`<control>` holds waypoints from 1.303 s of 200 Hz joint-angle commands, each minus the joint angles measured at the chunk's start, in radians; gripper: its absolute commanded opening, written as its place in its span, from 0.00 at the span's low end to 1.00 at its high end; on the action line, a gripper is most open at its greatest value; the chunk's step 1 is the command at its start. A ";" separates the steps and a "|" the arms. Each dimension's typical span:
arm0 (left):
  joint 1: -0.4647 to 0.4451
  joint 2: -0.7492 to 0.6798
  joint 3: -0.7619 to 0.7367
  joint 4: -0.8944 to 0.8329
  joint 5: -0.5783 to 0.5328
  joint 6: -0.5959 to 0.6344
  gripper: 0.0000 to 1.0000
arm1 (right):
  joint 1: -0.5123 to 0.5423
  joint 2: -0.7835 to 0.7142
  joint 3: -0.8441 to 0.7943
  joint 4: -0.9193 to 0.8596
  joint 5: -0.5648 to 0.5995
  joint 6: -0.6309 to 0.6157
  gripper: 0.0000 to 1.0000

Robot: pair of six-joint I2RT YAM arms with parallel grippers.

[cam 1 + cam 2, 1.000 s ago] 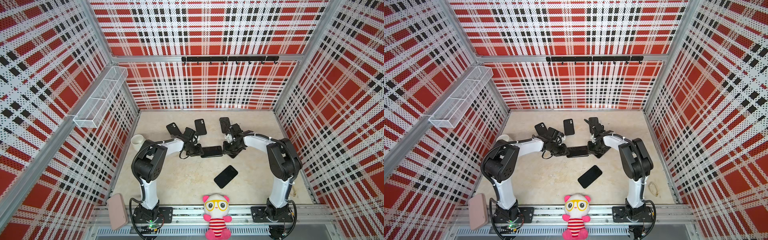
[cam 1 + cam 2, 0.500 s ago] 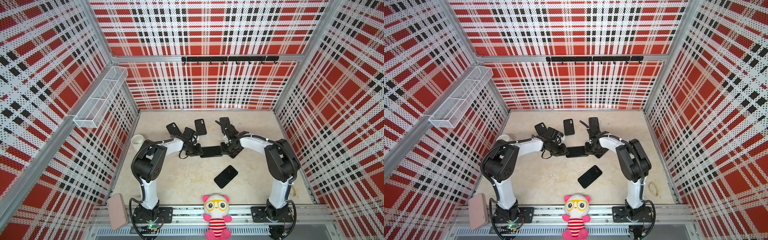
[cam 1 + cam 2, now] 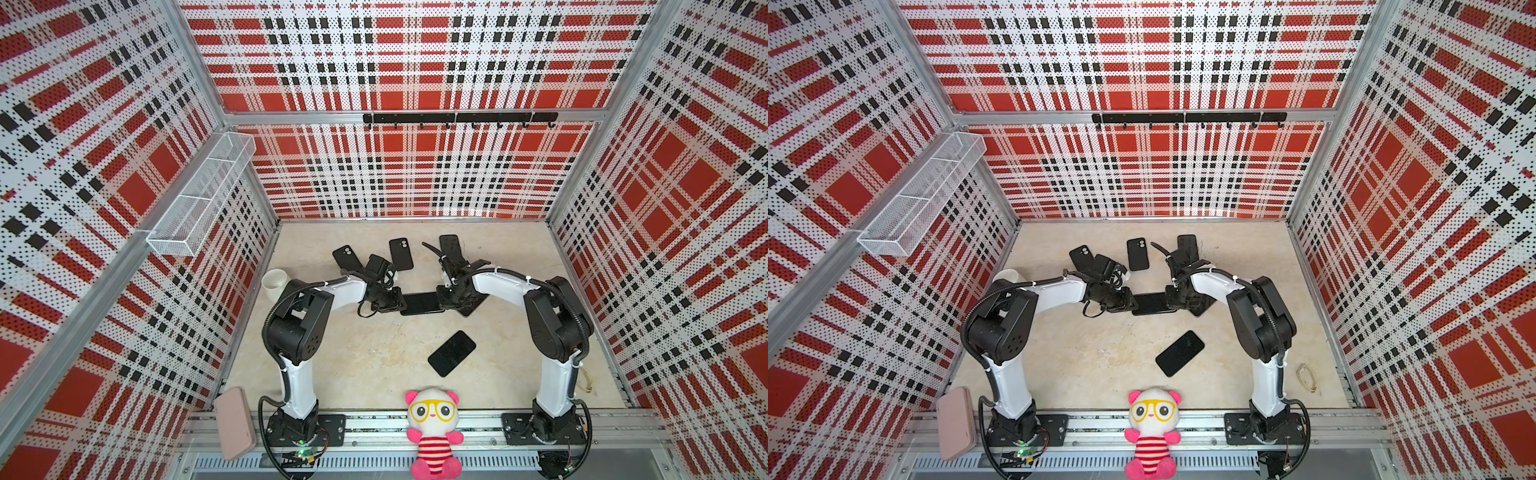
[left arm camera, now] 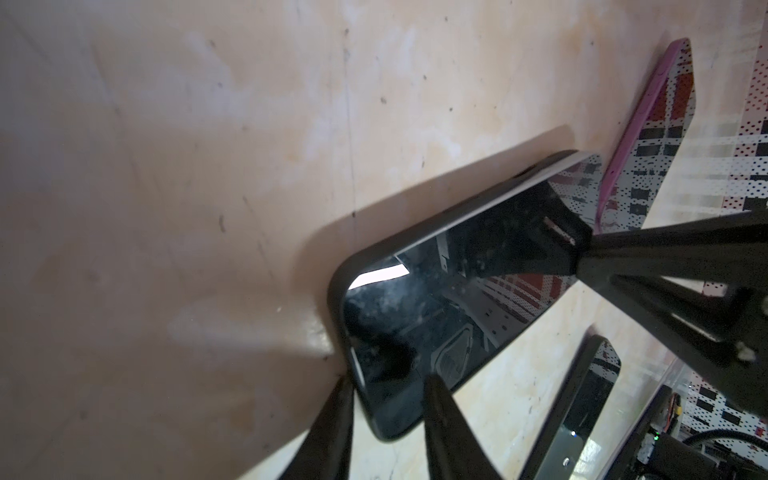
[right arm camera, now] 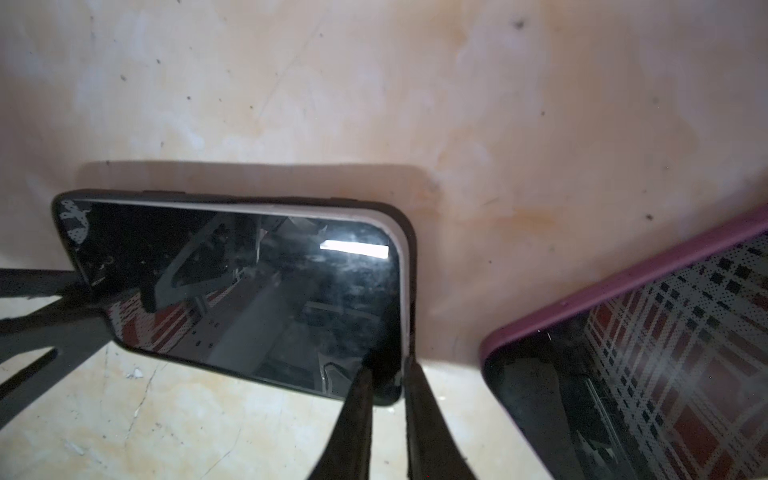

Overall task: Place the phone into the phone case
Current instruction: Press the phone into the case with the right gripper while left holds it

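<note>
Phone (image 3: 419, 303) sits in its black case (image 5: 409, 266), left claw (image 4: 387, 378) pinching its 9 o'clock end. Right claw (image 5: 387, 365) straddles the 3 o'clock rim, grip unclear. Purple phone (image 5: 648, 365) crowds just beside.

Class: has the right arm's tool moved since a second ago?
Yes. In a top view the right tool moved left, toward the black cased phone, judged against the loose black phone nearer the pink plush toy.

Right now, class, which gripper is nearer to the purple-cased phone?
Right. The right gripper sits at the black-cased phone's end beside the purple-cased phone; the left gripper is at that phone's far end.
</note>
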 commanded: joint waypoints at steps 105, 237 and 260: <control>0.014 -0.016 0.003 0.033 0.015 0.018 0.32 | -0.101 0.053 0.145 -0.164 -0.174 -0.112 0.17; -0.003 0.005 -0.013 0.075 0.088 -0.004 0.31 | -0.055 0.147 0.011 -0.068 -0.328 -0.059 0.08; -0.013 0.015 -0.015 0.081 0.099 -0.009 0.31 | -0.015 0.173 -0.016 -0.090 -0.277 -0.046 0.09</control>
